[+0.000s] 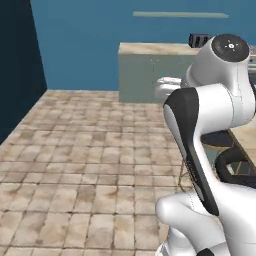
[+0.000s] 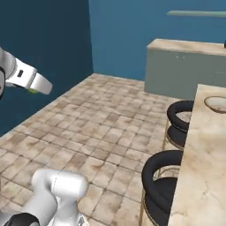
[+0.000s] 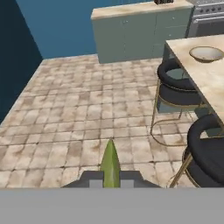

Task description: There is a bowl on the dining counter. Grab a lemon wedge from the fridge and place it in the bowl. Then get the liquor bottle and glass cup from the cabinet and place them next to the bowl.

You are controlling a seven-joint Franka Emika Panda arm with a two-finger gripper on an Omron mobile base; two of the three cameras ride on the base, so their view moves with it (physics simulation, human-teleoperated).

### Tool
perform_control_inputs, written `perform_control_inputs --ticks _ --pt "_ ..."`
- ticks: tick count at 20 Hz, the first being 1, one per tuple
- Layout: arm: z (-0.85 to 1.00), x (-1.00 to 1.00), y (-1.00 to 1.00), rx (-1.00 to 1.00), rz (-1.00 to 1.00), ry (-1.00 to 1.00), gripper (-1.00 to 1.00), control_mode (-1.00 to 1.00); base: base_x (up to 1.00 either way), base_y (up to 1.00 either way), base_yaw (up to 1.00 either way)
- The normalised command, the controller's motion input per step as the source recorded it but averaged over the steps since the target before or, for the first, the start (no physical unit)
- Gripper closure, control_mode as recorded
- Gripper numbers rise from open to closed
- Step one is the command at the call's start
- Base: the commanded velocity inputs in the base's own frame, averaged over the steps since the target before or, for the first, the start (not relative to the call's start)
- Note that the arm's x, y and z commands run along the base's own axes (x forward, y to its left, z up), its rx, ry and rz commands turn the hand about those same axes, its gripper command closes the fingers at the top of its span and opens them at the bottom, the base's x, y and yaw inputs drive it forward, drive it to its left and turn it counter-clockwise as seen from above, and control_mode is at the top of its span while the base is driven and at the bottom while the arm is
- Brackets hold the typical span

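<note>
One slim, pointed yellow-green lemon wedge [image 3: 110, 165] sits pinched in claw [image 3: 110, 180].

Beige marbled stone dining counter [image 3: 205, 72], mottled matt tile floor [image 3: 87, 109]

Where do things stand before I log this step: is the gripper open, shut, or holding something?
Gripper: shut on the tiny yellow-green lemon wedge, which sticks up between its fingertips.

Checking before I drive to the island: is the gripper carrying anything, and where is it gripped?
Yes: the lemon wedge, pinched at its lower end in the shut gripper, its pointed tip sticking out forward past the fingertips.
</note>
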Motion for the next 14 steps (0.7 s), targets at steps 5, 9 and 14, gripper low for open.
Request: perform_control_inputs --ticks 5,9,14 --pt "0.00 0.00 0.00 0.00 0.00 0.00 1.00 1.00 0.00 0.00 -0.92" --pt "0.00 0.00 0.00 0.00 0.00 0.00 1.00 1.00 0.00 0.00 -0.89" --pt "0.00 0.00 0.00 0.00 0.00 0.00 1.00 1.00 0.11 0.25 -0.72"
